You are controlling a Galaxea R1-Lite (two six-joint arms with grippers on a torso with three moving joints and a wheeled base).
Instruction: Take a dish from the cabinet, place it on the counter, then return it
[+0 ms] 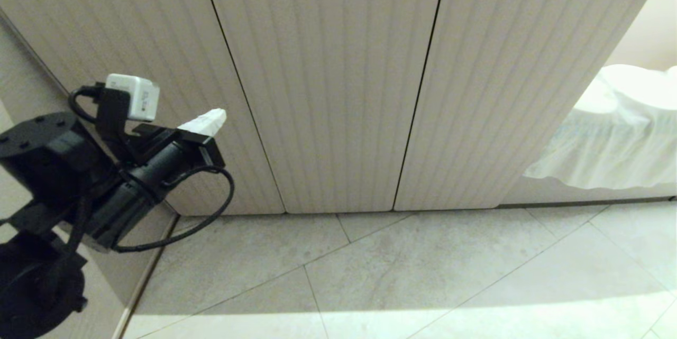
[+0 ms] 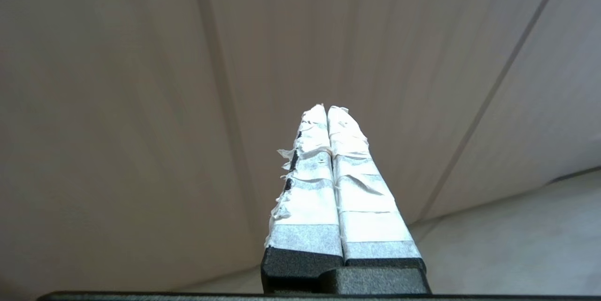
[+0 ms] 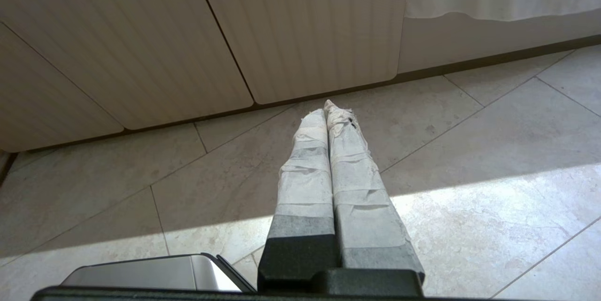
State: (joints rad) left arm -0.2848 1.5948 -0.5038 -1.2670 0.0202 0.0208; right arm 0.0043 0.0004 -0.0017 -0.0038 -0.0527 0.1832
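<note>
Home kitchen, low fluted beige cabinet (image 1: 328, 80) doors, stone-tiled floor (image 1: 423, 275), white ruffled cloth (image 1: 619, 133)

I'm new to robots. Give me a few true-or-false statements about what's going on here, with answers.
1. The cabinet doors are all closed. True.
2. The left gripper holds a white bowl. False: its jaws are shut on nothing.
3. The left gripper is raised in front of the doors. True.
4. The right gripper is gripping a door edge. False: it hangs shut over the floor.
5. The floor is tiled. True.
</note>
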